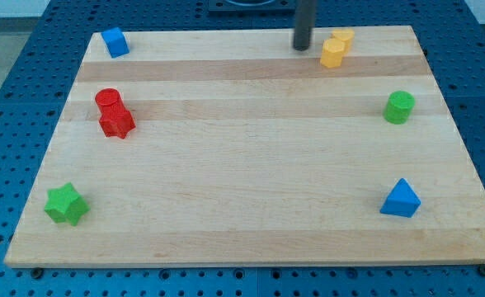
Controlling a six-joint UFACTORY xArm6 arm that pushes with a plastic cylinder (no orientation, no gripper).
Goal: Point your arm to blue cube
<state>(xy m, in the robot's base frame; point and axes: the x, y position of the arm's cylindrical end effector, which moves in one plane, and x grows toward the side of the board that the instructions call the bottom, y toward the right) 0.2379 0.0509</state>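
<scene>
The blue cube (115, 42) sits at the top left corner of the wooden board (242, 190). My tip (301, 47) is at the view's top, right of centre, far to the right of the blue cube. It stands just left of two yellow blocks, apart from them. The rod rises out of the view's top edge.
Two yellow blocks (336, 49) touch each other near the top right. A red cylinder (108, 101) and a red block (117, 121) touch at the left. A green star (65, 204) lies bottom left, a green cylinder (399, 107) right, a blue triangular block (401, 199) bottom right.
</scene>
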